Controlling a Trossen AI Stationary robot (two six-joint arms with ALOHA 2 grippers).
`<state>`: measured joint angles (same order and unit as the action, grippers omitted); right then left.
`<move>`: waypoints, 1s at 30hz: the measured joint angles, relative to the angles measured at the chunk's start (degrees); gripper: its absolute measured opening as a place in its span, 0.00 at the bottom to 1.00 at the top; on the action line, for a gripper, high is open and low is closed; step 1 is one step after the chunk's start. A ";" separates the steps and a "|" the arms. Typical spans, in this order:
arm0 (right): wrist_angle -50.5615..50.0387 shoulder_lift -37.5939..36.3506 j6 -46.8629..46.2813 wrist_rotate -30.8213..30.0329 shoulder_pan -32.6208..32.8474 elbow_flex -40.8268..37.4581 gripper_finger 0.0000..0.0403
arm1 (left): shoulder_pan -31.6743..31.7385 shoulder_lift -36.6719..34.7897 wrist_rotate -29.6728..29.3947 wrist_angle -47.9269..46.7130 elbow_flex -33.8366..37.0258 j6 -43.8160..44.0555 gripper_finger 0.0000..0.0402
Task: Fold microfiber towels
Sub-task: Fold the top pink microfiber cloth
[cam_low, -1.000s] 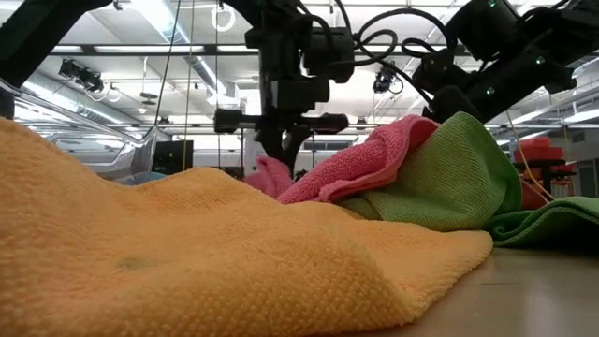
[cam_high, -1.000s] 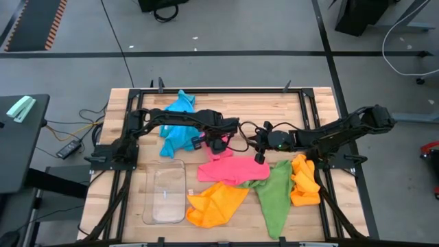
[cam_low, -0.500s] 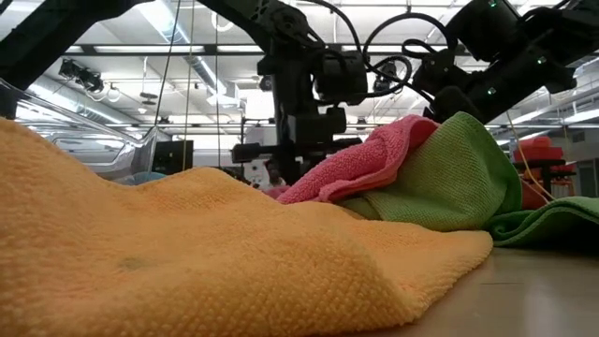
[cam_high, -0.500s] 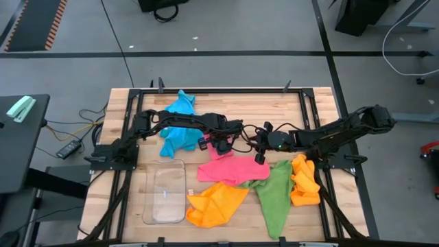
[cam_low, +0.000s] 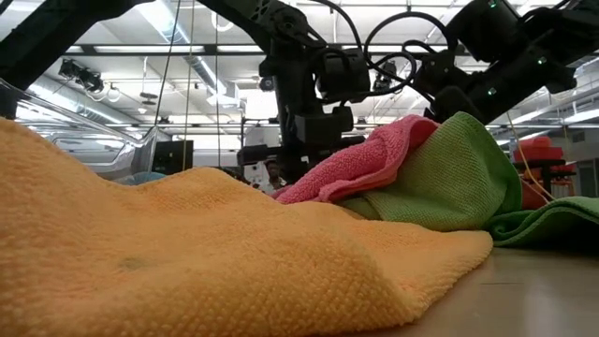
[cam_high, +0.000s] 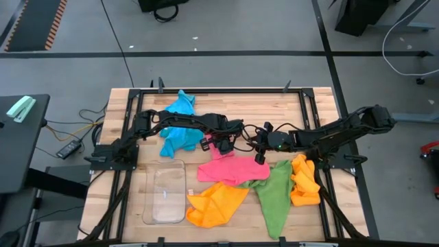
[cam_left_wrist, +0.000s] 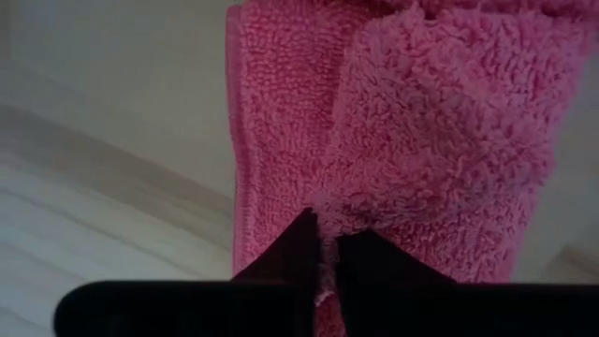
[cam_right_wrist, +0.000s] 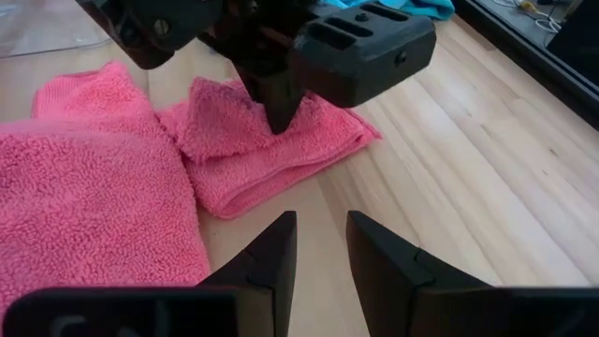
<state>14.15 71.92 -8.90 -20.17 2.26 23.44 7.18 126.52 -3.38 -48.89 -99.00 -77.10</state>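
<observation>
Wooden table (cam_high: 226, 110), left gripper (cam_right_wrist: 279, 120) nearly closed, pinching pink towel (cam_right_wrist: 271, 154)

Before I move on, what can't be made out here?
- Low view: orange towel fills the foreground, hiding much of the table and part of the folded pink towel.
- High view: left end effector covers that towel's fold.
- Left wrist view: towel cut off by edges.
- Right end effector: open, empty.
</observation>
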 joint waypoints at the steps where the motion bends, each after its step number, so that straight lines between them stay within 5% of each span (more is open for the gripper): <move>1: 0.16 0.40 0.04 0.06 0.00 0.00 0.26 | 0.00 -0.03 0.00 0.05 0.00 0.00 0.07; 7: 5.19 6.26 1.10 0.14 0.00 0.02 0.26 | 0.00 -0.50 -0.02 2.04 -0.02 3.52 0.07; 15: 10.74 14.90 0.31 0.74 -1.41 0.01 0.26 | 0.00 -0.50 -0.02 4.35 -0.02 10.70 0.27; 23: 10.38 13.92 -0.36 2.28 -1.88 0.00 0.26 | 0.09 -0.56 -1.42 4.22 -0.03 18.21 0.41; 30: 8.49 10.40 0.52 2.28 -1.88 0.02 0.26 | -0.26 -3.70 -5.62 2.65 -0.07 20.29 0.42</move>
<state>22.65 82.32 -8.38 -17.89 0.38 23.46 6.92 122.82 -8.99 -46.24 -99.07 -56.81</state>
